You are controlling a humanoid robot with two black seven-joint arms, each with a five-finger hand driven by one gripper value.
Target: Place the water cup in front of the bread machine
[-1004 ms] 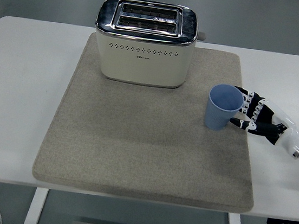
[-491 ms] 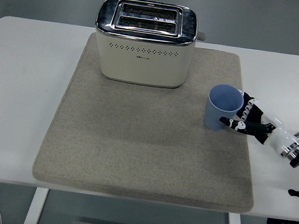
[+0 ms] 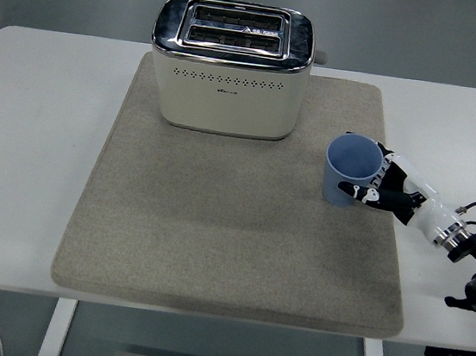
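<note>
The white table [image 3: 31, 161] stretches well out to the hand's left, and laid over it is the big grey mat [image 3: 214, 227], its right edge passing just under the wrist. Up and away to the hand's upper left stands the bread machine [image 3: 230, 69], cream body, chrome top, two slots showing, well apart from the hand. Now the small stuff: the blue water cup [image 3: 349, 170] stands upright on the mat at the hand's fingertip end, open mouth up, close to the mat's right edge. The right hand [image 3: 390, 190] is wrapped on it, thumb across the near wall, fingers [image 3: 387, 164] curling round the far side, so it has the cup in its grip. No left hand in sight.

The risks, as I read it: the grip sits on one side of the cup, so a quick pull to the left could tilt it or let it twist out. Drag it instead of lifting and the base could snag on the mat's rough surface and tip. Carry it too far and it bumps the bread machine's front.
</note>
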